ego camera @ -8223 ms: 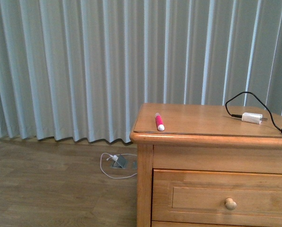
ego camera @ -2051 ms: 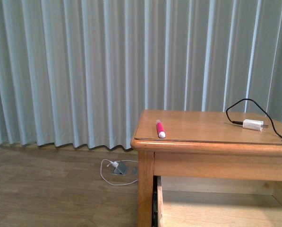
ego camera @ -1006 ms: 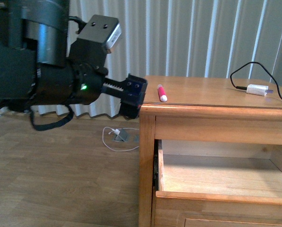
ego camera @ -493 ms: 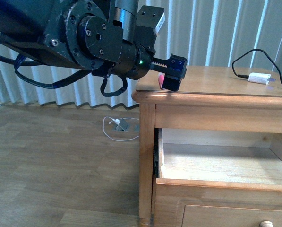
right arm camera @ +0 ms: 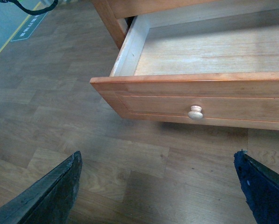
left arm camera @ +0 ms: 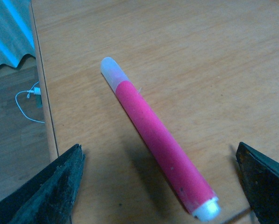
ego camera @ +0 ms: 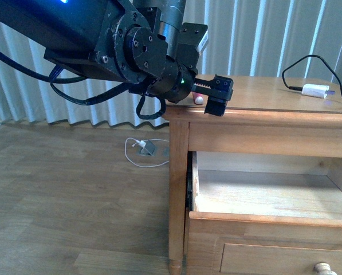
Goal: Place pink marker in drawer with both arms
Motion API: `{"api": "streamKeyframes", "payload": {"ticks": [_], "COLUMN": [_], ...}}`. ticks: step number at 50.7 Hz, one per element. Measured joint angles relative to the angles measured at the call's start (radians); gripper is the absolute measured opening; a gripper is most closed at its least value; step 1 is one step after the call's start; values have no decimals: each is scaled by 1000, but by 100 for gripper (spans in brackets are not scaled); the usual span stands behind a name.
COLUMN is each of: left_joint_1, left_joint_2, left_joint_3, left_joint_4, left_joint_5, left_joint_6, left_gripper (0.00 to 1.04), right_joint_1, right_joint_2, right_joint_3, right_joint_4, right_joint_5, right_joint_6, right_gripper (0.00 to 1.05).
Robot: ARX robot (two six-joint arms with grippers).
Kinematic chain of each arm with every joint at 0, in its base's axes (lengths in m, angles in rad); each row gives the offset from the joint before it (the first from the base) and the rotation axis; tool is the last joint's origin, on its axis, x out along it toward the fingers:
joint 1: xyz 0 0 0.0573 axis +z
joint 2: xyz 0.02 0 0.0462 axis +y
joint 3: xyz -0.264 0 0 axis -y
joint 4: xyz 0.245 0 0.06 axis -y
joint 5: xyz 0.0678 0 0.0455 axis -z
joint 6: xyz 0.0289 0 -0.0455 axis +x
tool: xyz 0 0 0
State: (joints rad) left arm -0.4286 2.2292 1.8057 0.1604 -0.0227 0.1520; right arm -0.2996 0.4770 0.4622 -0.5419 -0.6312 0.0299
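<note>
Left pincer (left arm camera: 158, 156) hovering over nightstand top (left arm camera: 209, 51), jaws spread wide; pink marker (left arm camera: 148, 126) lying flat between them, touching neither. Right pincer (right arm camera: 156, 161) hanging jaws apart, open drawer (right arm camera: 176, 77) just ahead, knob (right arm camera: 195, 112) facing it.

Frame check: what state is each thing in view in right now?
drawer: pulled open, empty.
pink marker: lying flat on the nightstand top, not gripped.
left gripper: open, straddling the pink marker.
right gripper: open, holding nothing.
charger plug: lying on the nightstand top, cable attached.
</note>
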Motion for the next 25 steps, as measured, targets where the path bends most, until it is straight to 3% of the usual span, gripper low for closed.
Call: {"api": "streamKeyframes", "payload": {"ticks": [25], "left_joint_1": [-10], "left_joint_2": [52], "left_joint_3": [84], "left_joint_4": [-42], "left_joint_5": [19], "left_joint_6": [-23], "left_gripper": [99], "right_joint_1": [0], "right_joint_2": [0], "right_joint_3": [0], "right_joint_4": [0], "right_joint_5": [0], "right_joint_6": [0], "right_gripper": [96]}}
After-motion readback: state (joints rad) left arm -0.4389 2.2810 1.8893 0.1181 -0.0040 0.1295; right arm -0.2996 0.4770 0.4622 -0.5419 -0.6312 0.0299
